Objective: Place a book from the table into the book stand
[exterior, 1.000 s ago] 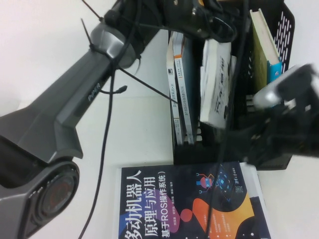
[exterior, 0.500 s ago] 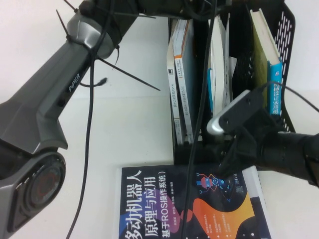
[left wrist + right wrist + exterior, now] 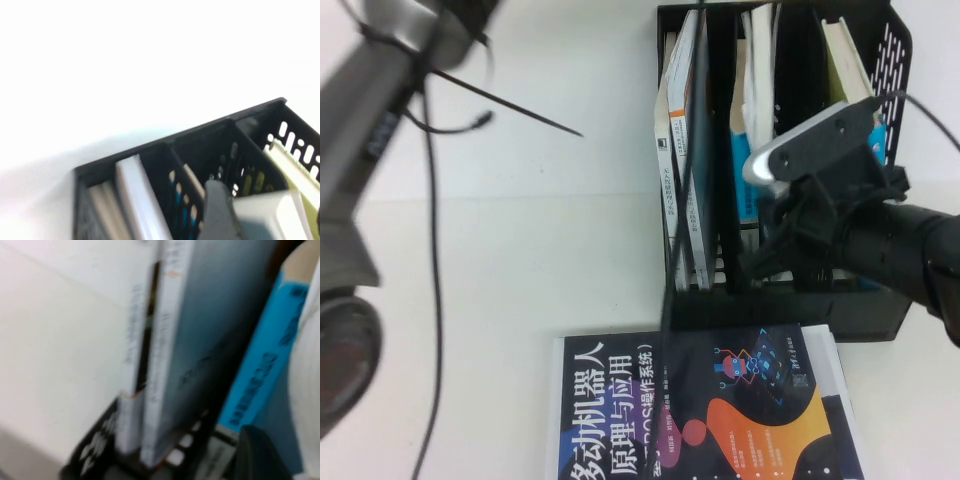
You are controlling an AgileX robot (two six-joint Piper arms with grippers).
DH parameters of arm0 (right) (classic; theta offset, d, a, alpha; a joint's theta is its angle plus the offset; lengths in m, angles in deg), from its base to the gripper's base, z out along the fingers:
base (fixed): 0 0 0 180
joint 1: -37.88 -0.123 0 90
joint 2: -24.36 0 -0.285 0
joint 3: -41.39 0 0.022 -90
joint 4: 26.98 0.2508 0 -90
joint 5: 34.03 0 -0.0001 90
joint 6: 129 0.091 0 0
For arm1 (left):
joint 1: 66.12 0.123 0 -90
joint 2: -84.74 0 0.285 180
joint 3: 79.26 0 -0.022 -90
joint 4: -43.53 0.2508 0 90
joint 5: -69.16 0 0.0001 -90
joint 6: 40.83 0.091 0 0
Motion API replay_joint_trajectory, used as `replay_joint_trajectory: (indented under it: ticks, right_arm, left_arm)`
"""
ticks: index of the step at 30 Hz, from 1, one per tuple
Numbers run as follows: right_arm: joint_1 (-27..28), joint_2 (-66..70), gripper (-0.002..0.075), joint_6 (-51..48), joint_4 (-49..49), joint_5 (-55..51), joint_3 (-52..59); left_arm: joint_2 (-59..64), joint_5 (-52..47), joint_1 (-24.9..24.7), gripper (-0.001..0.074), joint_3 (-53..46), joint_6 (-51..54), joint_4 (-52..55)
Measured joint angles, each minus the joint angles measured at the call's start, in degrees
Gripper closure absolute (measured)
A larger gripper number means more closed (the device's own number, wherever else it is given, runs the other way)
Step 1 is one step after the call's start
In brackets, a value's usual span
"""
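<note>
The white book (image 3: 761, 70) stands upright in the middle compartment of the black book stand (image 3: 880, 300), next to a blue-spined book (image 3: 744, 170). My left arm (image 3: 360, 130) stretches up the left side. My left gripper is out of the high view and only partly seen in the left wrist view (image 3: 222, 215), above the stand (image 3: 200, 137). My right gripper (image 3: 772, 252) hangs at the stand's front, level with the middle compartment. It faces the blue spine (image 3: 270, 355) in the right wrist view (image 3: 260, 455). The white book is between its fingers.
Two thin books (image 3: 678, 150) lean in the stand's left compartment and an olive-edged book (image 3: 850, 70) in the right one. A dark navy book with an orange graphic (image 3: 700, 410) lies flat on the white table (image 3: 550, 230) in front of the stand.
The white book went from tilted above the stand to upright in the middle compartment. My left arm swung up and left away from it. My right arm moved in to the stand's front.
</note>
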Motion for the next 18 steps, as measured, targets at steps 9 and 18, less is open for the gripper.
replay_joint_trajectory:
  ticks: [9, 18]
  right_arm:
    - [0.00, 2.03, 0.0583, 1.76, 1.63, 4.78, -3.63]
    - [0.24, 7.32, 0.0578, -0.56, 11.48, 11.12, -11.62]
  left_arm:
    - [-6.39, -9.02, 3.14, 0.0477, 0.00, 0.00, 1.00]
    - [-13.06, -17.93, 3.50, 0.0575, 0.41, 0.08, 9.03]
